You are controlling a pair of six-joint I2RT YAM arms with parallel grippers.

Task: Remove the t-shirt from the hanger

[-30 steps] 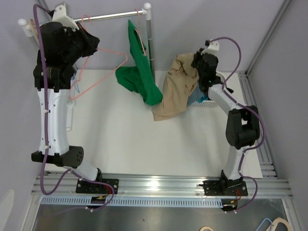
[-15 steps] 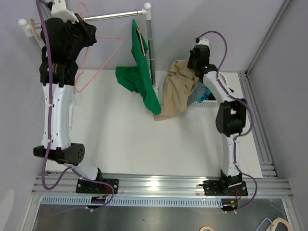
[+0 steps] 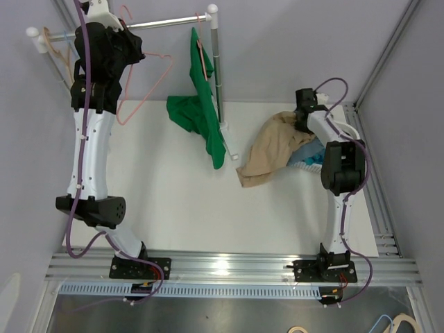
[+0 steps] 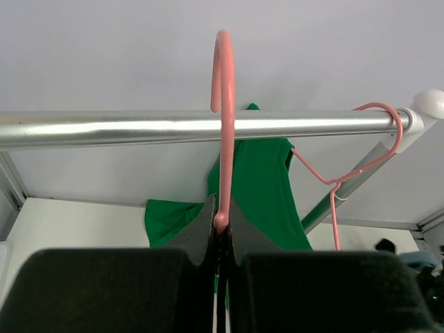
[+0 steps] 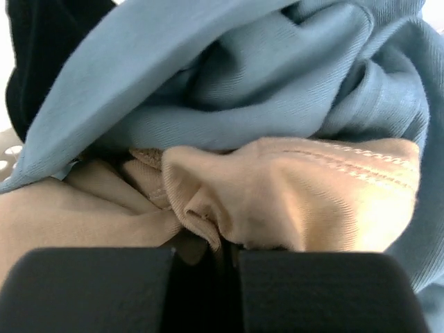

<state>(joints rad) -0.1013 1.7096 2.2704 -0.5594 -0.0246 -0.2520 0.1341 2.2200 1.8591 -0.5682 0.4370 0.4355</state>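
My left gripper is shut on the neck of a bare pink hanger. Its hook crosses the metal rail; whether it rests on the rail I cannot tell. A tan t-shirt lies crumpled at the right, draped over the basket's edge onto the table. My right gripper is shut on a fold of it. A green t-shirt hangs on a second pink hanger at the rail's right end.
A white basket at the right holds blue clothing and a dark garment under the tan shirt. The rail's upright post stands at the back centre. Metal frame posts run along the right side.
My right gripper has swung right and down, carrying the tan t-shirt from mid-air onto the basket. My left arm has moved the bare hanger level toward the rail.
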